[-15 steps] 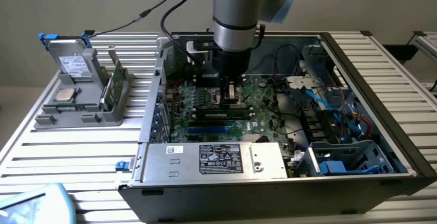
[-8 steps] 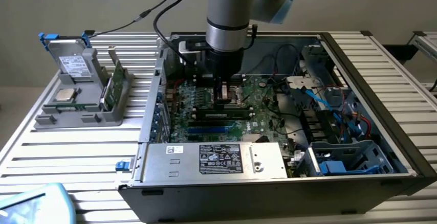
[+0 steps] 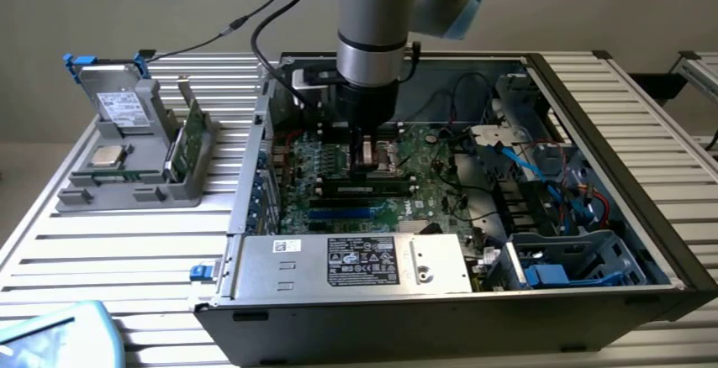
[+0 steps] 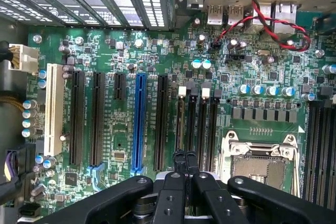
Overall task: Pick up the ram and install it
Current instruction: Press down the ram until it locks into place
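Note:
In the exterior view the ram [image 3: 365, 189], a long narrow stick with white stickers, sits along the memory slots of the motherboard [image 3: 432, 179] inside the open computer case [image 3: 662, 242]. My gripper [image 3: 368, 165] hangs straight down over the memory slots, beside the processor socket. In the wrist view my gripper [image 4: 185, 162] is shut, its two black fingertips pressed together with nothing visible between them. They hover above one end of the black memory slots [image 4: 202, 124], beside the empty processor socket [image 4: 260, 163]. I cannot make out the ram among the slots in the wrist view.
A grey parts tray [image 3: 129, 187] on the exterior view's left holds a silver processor chip [image 3: 109, 156], a drive [image 3: 121, 107] and an upright green card [image 3: 193, 128]. The power supply [image 3: 353, 260], blue and red cables [image 3: 550, 170] and the case walls crowd the board.

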Tool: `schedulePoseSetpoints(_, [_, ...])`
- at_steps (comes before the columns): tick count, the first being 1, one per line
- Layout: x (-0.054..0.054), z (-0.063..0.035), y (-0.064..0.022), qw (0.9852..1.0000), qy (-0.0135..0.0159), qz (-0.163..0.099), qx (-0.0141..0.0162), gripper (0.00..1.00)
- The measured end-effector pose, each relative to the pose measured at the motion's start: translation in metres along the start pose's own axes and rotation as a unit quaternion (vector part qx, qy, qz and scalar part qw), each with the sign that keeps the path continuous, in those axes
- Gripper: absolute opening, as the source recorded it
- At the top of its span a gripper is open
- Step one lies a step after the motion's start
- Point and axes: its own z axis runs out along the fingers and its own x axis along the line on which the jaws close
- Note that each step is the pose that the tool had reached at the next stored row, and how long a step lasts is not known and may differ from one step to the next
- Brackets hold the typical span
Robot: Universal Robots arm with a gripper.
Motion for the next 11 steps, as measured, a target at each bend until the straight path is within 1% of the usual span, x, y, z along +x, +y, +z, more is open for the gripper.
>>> schedulePoseSetpoints(8, [-0.0001,0.0015,0.0008,1.0000,0.0000,0.000,0.0003,0.11])
schedulePoseSetpoints(11, [-0.0002,0.0027,0.0012,1.0000,0.0001,0.000,0.0011,0.11])
